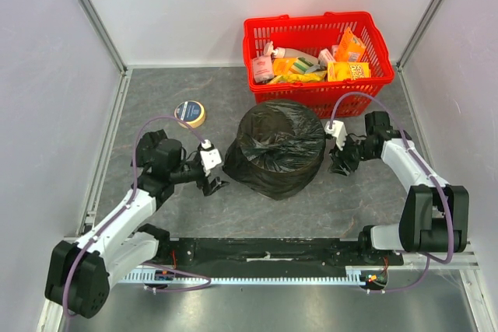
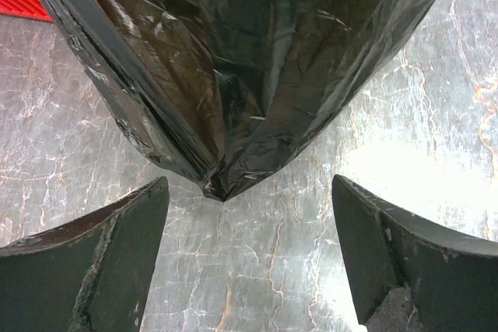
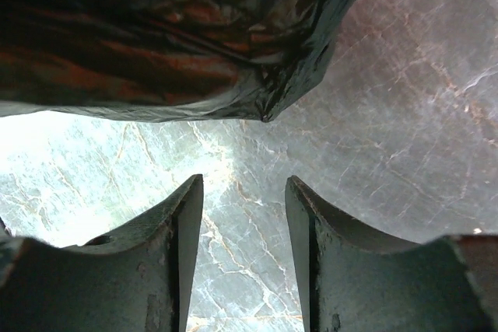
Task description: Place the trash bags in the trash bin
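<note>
Black trash bag sits mid-table, drawn over a round upright form w/ its gathered top sunk in the middle; trash bin itself hidden under the plastic, can't see its walls. Bag lies between the two grippers: straight ahead of the left gripper and straight ahead of the right gripper, each just beside its lower flank. In left wrist view the bag fills the upper frame and tapers to a pointed fold that ends just ahead of the left gripper, about centred on the gap; jaws spread wide, nothing between them, fingertips apart from the film. In right wrist view the bag hangs across the top, its creased low corner a bit ahead of the right gripper and slightly to one side of the gap's centre; jaws parted, narrower than the left pair, nothing between them, fingers not touching plastic. Both grippers sit low over the grey marbled table. Outward: red basket w/ packets and bottles stands beyond the bag, on the far side from the arm bases, nearer the right gripper than the left. Tape roll lies flat beyond the left gripper, well apart from it and off to the bag's side, not touching either
</note>
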`<act>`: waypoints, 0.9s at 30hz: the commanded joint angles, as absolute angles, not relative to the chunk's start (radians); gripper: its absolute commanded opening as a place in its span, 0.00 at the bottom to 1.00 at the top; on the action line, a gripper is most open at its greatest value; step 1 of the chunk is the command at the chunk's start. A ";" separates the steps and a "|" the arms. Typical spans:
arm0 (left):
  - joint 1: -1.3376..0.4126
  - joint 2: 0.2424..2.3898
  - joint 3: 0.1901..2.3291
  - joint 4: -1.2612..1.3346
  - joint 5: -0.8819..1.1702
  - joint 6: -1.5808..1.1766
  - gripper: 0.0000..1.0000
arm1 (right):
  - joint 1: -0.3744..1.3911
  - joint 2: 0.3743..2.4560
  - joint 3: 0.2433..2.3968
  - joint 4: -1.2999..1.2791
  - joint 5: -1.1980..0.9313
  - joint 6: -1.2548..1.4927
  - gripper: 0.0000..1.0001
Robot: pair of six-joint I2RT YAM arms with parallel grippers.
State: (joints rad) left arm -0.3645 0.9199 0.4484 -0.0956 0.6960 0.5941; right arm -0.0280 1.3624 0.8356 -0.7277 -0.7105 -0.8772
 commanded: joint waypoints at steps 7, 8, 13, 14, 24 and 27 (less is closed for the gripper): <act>-0.337 1.060 0.603 -0.034 0.848 0.557 0.94 | -0.028 1.377 1.005 -0.874 -0.836 -1.017 0.74; -0.337 1.080 0.618 -0.041 0.876 0.569 0.95 | -0.028 1.391 1.021 -0.902 -0.853 -1.047 0.77; -0.337 1.198 0.661 -0.028 0.988 0.568 0.96 | -0.028 1.443 1.078 -0.976 -0.968 -1.144 0.88; -0.339 1.221 0.667 -0.015 1.002 0.557 0.96 | -0.026 1.451 1.083 -0.982 -1.001 -1.153 0.89; -0.344 1.311 0.696 0.020 1.091 0.519 0.69 | -0.018 1.574 1.172 -1.152 -1.137 -1.296 0.48; -0.344 1.330 0.698 0.020 1.086 0.515 0.49 | -0.018 1.608 1.175 -1.192 -1.143 -1.330 0.22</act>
